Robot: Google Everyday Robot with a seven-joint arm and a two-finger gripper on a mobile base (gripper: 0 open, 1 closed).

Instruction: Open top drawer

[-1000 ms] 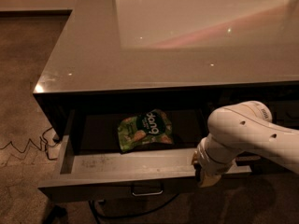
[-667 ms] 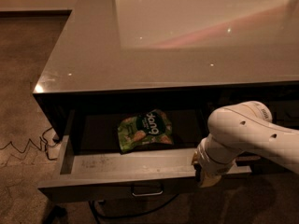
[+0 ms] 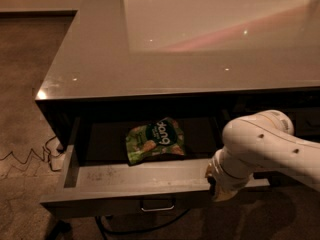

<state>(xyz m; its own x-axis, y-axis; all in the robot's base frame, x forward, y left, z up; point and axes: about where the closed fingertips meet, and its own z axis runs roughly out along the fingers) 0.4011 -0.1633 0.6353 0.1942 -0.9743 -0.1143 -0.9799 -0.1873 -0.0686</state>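
The top drawer (image 3: 120, 176) stands pulled out from under the grey counter. Its grey inner walls show, and its dark front faces down and towards me. The small metal loop handle (image 3: 157, 205) hangs at the centre of the front. A green snack bag (image 3: 155, 140) lies on the drawer floor towards the back. My white arm (image 3: 260, 149) reaches in from the right. My gripper (image 3: 214, 188) is at the right part of the drawer's front wall, right of the handle, mostly hidden behind the wrist.
The glossy grey counter top (image 3: 150, 59) spreads above the drawer. Another dark drawer front (image 3: 300, 109) sits to the right under the counter. A thin cable (image 3: 25, 156) lies on the brown carpet at left, and a dark cable (image 3: 145, 226) runs below the drawer.
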